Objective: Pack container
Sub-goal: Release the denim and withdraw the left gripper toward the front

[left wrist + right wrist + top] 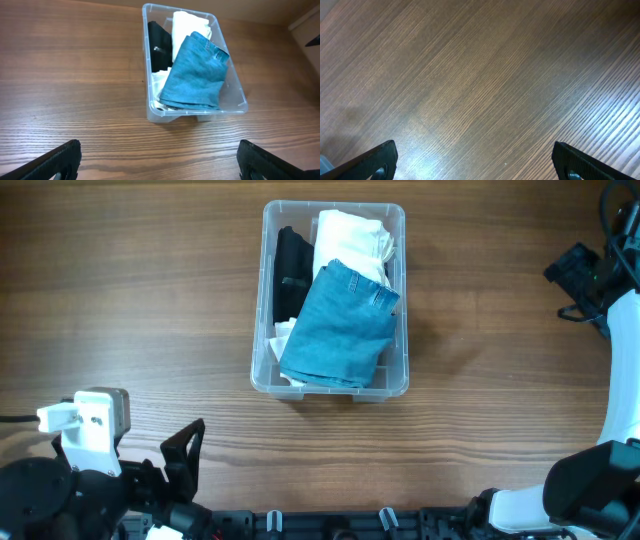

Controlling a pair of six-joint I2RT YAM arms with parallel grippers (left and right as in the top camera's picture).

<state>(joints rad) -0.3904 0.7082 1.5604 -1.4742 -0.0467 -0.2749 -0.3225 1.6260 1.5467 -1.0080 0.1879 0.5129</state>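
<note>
The container (335, 207) is holding one blue denim piece (340, 325), one white cloth (350, 240) and one black garment (292, 270). The left claw (160, 162) and right claw (475, 160) are hanging released.

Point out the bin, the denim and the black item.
bin (396, 376): overhead view, a bare corner of its clear wall.
denim (335, 330): overhead view, middle of the folded cloth.
black item (290, 270): overhead view, middle of its visible strip.

- Overhead looks straight down on the whole worktop (150, 300), container (400, 360) mid-frame.
- Left wrist sits low, angled forward, sharing that container (234, 95) with the overhead.
- Right wrist faces worktop (480, 75) grain, close.
</note>
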